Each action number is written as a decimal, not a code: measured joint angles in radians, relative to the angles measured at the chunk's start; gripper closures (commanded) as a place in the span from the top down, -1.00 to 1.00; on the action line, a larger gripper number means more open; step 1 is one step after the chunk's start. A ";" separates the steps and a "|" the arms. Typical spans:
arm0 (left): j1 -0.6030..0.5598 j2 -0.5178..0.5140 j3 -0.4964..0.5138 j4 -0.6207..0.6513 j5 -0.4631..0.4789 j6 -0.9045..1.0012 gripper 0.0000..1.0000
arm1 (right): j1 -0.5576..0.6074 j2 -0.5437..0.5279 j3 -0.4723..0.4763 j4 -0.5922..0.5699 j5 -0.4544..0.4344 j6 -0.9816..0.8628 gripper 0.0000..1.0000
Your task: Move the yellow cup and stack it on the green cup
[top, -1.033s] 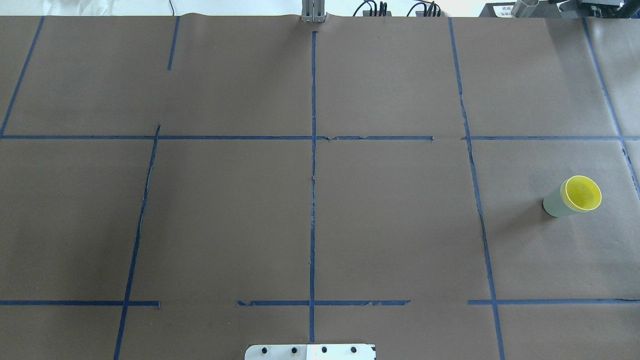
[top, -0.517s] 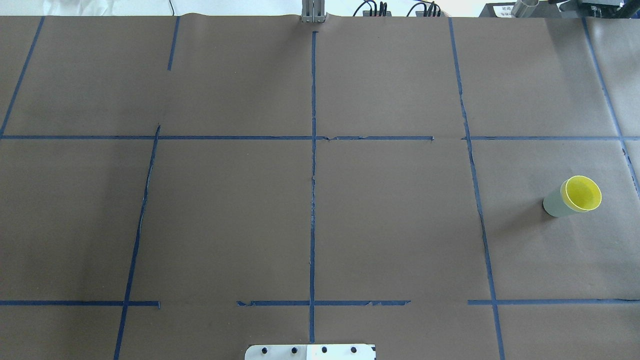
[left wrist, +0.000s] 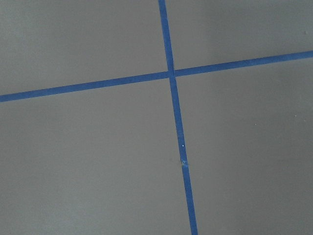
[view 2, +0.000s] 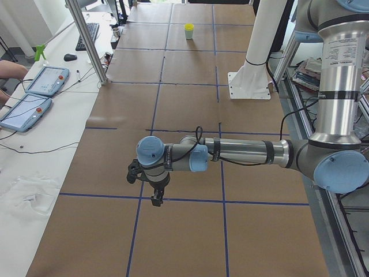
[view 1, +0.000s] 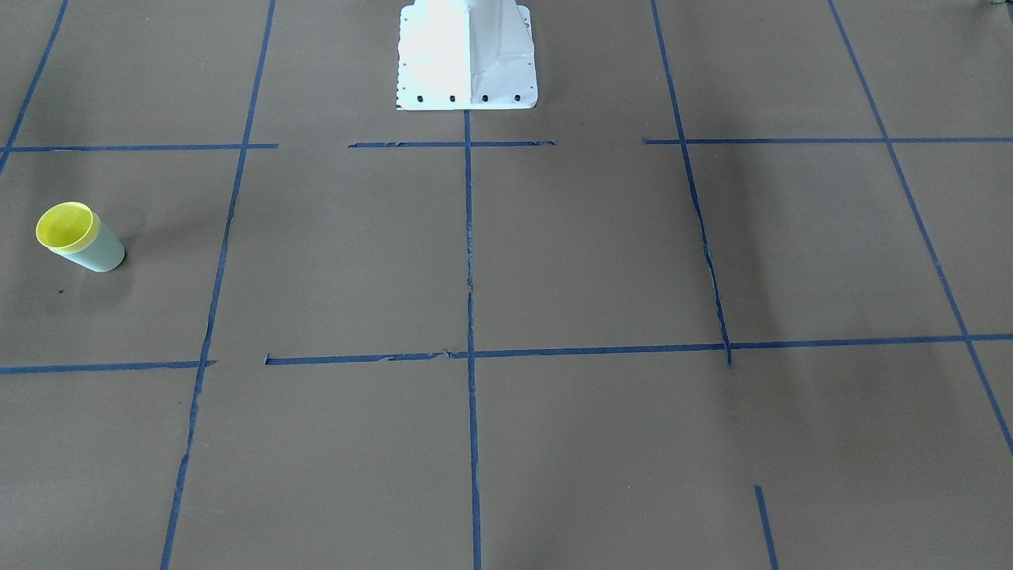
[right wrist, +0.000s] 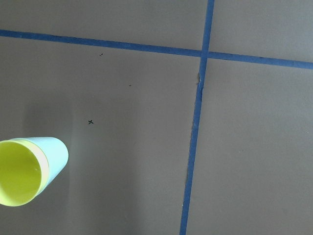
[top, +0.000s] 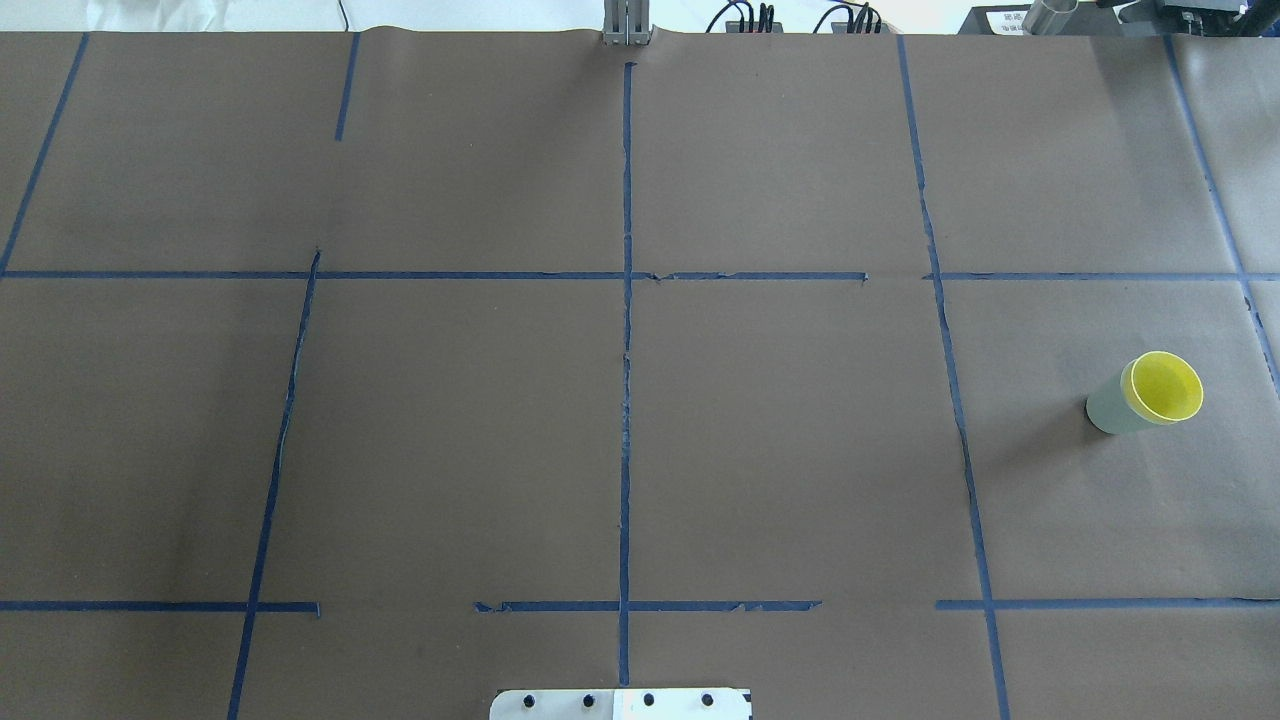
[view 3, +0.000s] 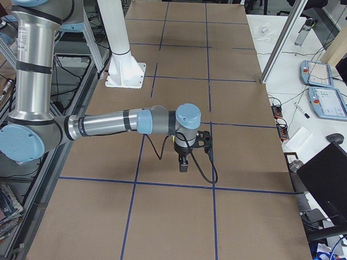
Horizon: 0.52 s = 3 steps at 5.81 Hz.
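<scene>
The silver tubular left arm [view 2: 242,151] and right arm [view 3: 103,124] are wearing pale blue round joint caps [view 2: 151,151] and black bands [view 2: 268,153]; a thin black cable [view 3: 216,173] is hanging off the right wrist.

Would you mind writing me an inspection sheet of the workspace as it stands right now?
Surface: brown paper table marked with a blue tape grid.
Job's things: yellow cup sits nested in the green cup, upright, on the robot's right side.
Clutter: nothing seen on the table.
Grippers: left gripper and right gripper hang over the paper and show only in the side views, both open.
Cables: a black cable loops beside the right wrist; plugs at the far edge.
Surroundings: side bench with two tablets and a keyboard.
</scene>
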 measured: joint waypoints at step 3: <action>0.001 0.012 -0.009 -0.006 0.005 0.002 1.00 | 0.000 0.000 -0.001 0.000 0.001 -0.001 1.00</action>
